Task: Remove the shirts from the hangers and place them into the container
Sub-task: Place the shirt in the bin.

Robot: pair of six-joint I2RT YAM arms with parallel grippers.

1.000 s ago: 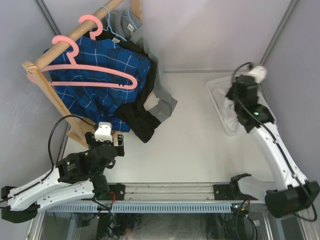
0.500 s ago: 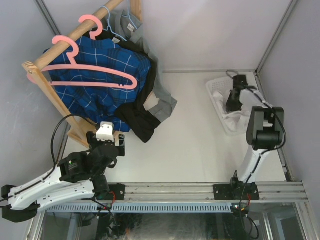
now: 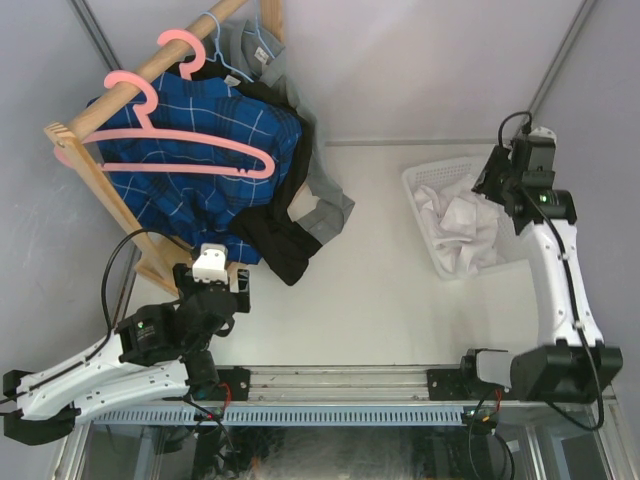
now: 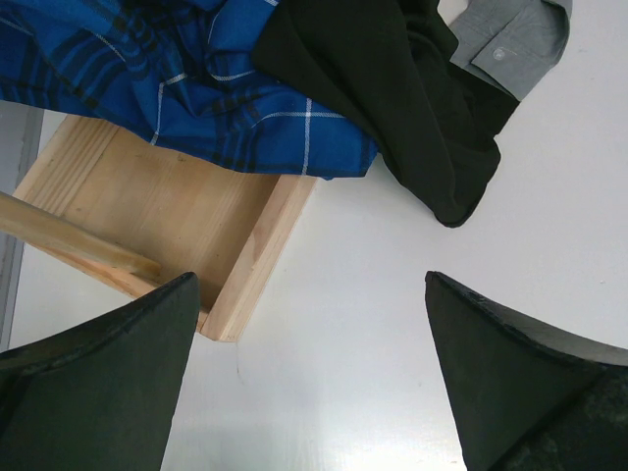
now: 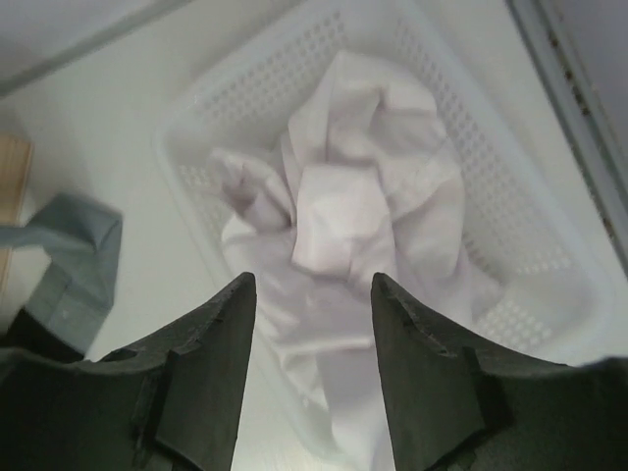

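Observation:
The white shirt (image 3: 458, 220) lies crumpled in the white mesh container (image 3: 420, 195) at the right. My right gripper (image 3: 486, 186) hovers over the container's far right side, open, with nothing between its fingers; in its wrist view (image 5: 312, 285) the white shirt (image 5: 343, 211) fills the container (image 5: 196, 103) below. The blue plaid shirt (image 3: 200, 180), black shirt (image 3: 282, 245) and grey shirt (image 3: 325, 205) hang bunched on the rack under a pink hanger (image 3: 190, 148). My left gripper (image 3: 213, 272) stands wide open low by the rack's foot (image 4: 309, 285), near the plaid hem (image 4: 245, 128) and black shirt (image 4: 402, 98).
The wooden rack (image 3: 105, 200) leans at the back left, its base (image 4: 167, 211) just ahead of my left fingers. A second pink hook (image 3: 180, 42) and a light-blue wire hanger (image 3: 228, 55) sit on its top bar. A grey cuff (image 5: 74, 255) lies left of the container.
My right gripper has opened and let go of the white shirt, which now lies in the container. That arm drew back to the right. The left arm has not moved.

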